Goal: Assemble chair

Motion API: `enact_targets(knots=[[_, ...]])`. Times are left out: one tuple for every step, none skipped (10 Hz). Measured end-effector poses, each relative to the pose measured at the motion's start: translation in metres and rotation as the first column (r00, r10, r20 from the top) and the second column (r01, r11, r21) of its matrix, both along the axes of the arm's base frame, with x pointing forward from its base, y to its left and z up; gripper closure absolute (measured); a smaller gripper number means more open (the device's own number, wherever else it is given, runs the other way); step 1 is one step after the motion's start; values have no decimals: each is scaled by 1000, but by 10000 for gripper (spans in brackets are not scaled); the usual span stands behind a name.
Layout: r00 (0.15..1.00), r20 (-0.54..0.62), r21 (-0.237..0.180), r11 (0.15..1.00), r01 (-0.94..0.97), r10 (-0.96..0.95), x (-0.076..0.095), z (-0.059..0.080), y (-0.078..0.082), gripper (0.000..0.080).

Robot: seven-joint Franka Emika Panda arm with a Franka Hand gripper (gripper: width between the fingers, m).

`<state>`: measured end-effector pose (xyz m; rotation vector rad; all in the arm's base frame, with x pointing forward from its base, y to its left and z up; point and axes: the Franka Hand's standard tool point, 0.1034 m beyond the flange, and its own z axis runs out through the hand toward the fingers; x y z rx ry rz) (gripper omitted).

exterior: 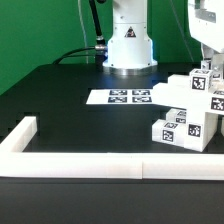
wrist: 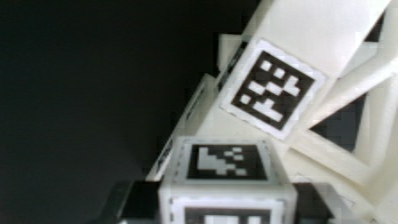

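The white chair parts [exterior: 183, 118] stand clustered at the exterior view's right, blocky pieces with black-and-white tags. My gripper [exterior: 206, 62] comes down from above onto the topmost tagged block [exterior: 202, 82] of that cluster. In the wrist view my gripper [wrist: 222, 206] has its dark fingers [wrist: 150, 200] pressed against both sides of a white tagged block [wrist: 224, 168]. Beyond the block a cross-braced white frame [wrist: 338, 120] with a large tag [wrist: 270, 85] rises at a slant. The lower part of the cluster is hidden from the wrist view.
The marker board [exterior: 126, 97] lies flat on the black table in front of the robot base [exterior: 130, 45]. A long white border wall [exterior: 90, 163] runs along the table's near edge and turns a corner at the exterior view's left.
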<state>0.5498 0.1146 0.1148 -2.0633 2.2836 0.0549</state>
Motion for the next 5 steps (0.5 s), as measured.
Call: enact_targets(knots=[[997,-6,7,997,83,-83,0,0,2,511],[995,-8,9,994,104,-104,0,0,2,511],[995,-8,9,995,102,-102,0,0,2,507],[995,-8,8,995,95,-95,-1,0,2,507],[998,-6,8,998,61,-61,-1,-1,2,298]])
